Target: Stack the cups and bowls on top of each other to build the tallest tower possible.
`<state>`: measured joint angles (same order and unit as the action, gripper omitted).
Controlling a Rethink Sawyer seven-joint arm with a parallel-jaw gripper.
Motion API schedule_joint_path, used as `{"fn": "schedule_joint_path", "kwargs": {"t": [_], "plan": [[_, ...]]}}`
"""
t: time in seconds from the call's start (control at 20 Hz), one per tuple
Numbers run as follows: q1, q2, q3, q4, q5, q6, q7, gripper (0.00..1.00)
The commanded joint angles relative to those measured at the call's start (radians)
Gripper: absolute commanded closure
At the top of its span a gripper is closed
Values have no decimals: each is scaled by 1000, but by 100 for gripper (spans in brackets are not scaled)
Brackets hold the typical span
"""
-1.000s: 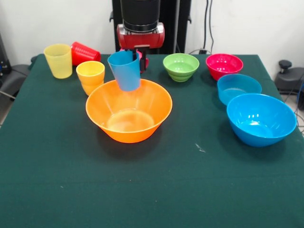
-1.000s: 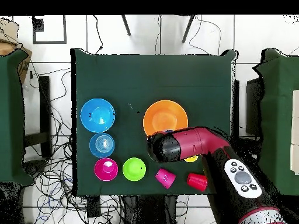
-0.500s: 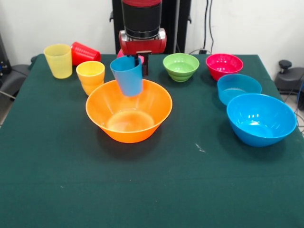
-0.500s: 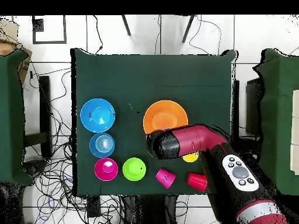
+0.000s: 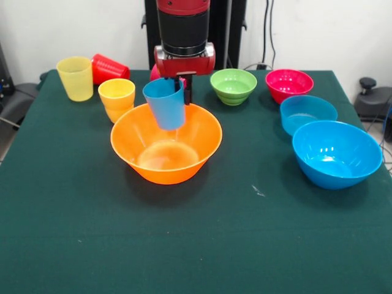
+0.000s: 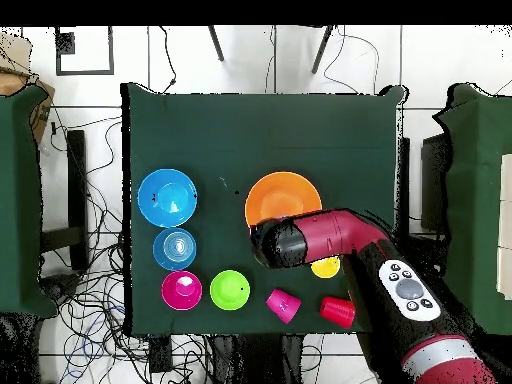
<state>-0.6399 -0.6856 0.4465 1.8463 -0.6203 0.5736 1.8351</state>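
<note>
Front view: light blue plastic cup (image 5: 165, 103) hangs tilted over the large orange plastic bowl (image 5: 166, 143), desk (image 5: 196, 245) centre. Left-rear: two yellow cups (image 5: 75, 78). Right: large blue bowl (image 5: 336, 154), small blue bowl (image 5: 307, 113) behind it.

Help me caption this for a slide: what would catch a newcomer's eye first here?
The light blue cup, tilted and held by the gripper over the far side of the big orange bowl in the middle of the green table. Next comes the large blue bowl at the front view's right, with a smaller blue bowl behind it.
</note>
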Motion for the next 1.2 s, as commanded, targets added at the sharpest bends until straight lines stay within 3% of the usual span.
{"fn": "schedule_joint_path", "kwargs": {"t": [0.05,0.7,1.2], "plan": [[52,33,17,-85,-59,45,-82,100],[74,77,24,-173,-46,75,-108,100],[68,59,-1,-148,-76,61,-116,100]]}}
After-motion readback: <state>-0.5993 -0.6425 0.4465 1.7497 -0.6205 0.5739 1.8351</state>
